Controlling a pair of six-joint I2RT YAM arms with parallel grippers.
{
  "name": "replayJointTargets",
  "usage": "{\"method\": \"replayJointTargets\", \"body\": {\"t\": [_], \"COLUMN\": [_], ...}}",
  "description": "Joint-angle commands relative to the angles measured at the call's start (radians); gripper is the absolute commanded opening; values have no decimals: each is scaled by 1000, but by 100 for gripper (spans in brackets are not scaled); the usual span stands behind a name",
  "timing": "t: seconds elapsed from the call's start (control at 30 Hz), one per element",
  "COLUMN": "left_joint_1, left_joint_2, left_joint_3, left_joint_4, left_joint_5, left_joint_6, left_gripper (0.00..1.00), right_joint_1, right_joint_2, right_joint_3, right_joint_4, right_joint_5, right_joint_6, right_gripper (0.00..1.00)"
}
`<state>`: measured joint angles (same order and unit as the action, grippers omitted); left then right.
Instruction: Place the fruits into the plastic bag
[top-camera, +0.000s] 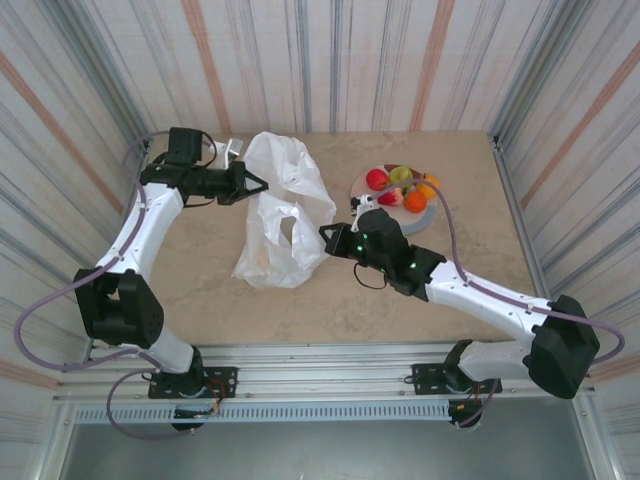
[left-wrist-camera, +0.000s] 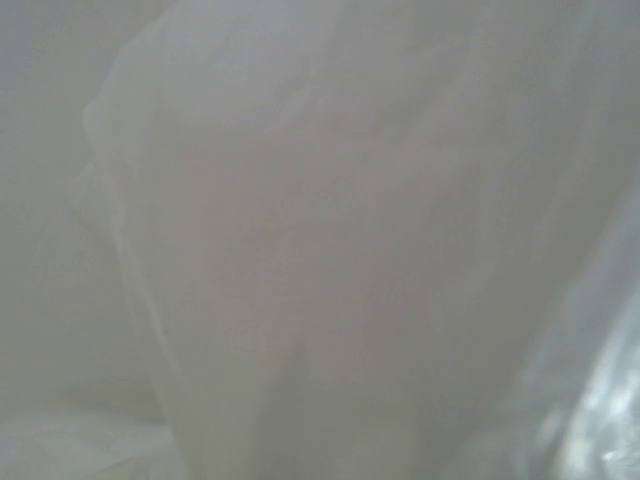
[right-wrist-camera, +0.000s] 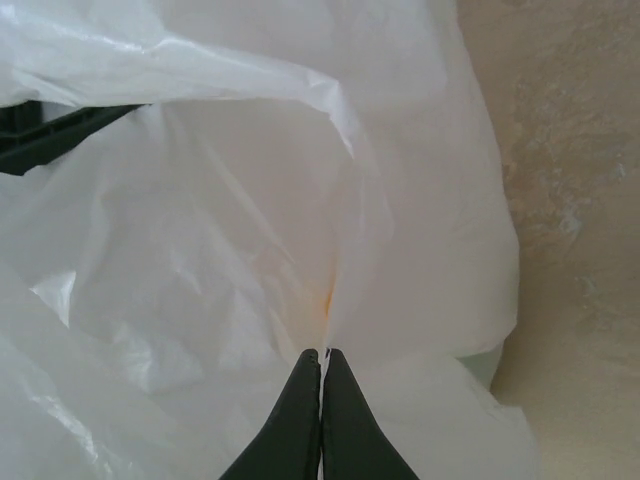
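1. The plastic bag (top-camera: 285, 205) is held up over the bench (top-camera: 480, 190) between the two grippers, about mid-width and reaching toward the far edge. One loop handle opening shows near its middle.
2. The left gripper (top-camera: 260, 185) is at the bag's left edge. Its black fingers converge to a point with film pinched between the tips.
3. Left wrist view: blurred white film right up against the lens. Its own fingers cannot be made out there.
4. The right gripper (right-wrist-camera: 322, 354) has its jaws pressed together, nipping a fold of bag film at the very tips. From above it sits at the bag's right edge.
5. Right wrist view: a dark shape (right-wrist-camera: 55, 130) at the upper left is partly behind film and cut off by the frame. I cannot tell what it is.
6. The fruits (top-camera: 377, 179) are heaped on a plate (top-camera: 422, 217) toward the far right of the bench, just beside the bag's right side. Red, green, orange and yellow-orange ones are visible.
7. The right arm crosses the plate's near-left part, so the fruit count is uncertain.
8. The bag's interior is hidden by folds, so I cannot tell what is in it.
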<state>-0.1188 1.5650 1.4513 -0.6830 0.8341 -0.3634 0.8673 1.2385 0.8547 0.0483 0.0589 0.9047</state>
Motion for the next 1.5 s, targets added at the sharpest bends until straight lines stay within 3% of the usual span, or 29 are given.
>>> {"method": "replayJointTargets", "body": {"t": [0.0,0.2,0.57,0.8,0.97,1.17,1.47], "left_joint_1": [2,-23,-62,-62,-61,-61,-52], "left_joint_2": [9,29,54,51,43,31,17], "left_joint_3": [6,1,-26,-39,-49,-54,-71], "left_joint_4": [-30,-26,-14,2,19,43,64], "left_joint_5": [11,45,73,73,73,77,89], "left_joint_6": [32,78,112,107,91,68,58], "left_gripper": [0,0,0,0,0,0,0], "right_joint_1": [4,-54,-176,-318,-495,-668,-732], "right_joint_2": [-8,-15,-135,-230,-157,75,434], "right_joint_3": [-25,-43,51,60,79,160,371], "right_joint_4": [-63,-162,-433,-467,-463,-444,-468], "right_joint_5": [75,68,35,5,28,70,89], "right_joint_6": [-24,-72,-321,-383,-431,-490,-494], "right_gripper": [0,10,60,78,83,85,82]}}
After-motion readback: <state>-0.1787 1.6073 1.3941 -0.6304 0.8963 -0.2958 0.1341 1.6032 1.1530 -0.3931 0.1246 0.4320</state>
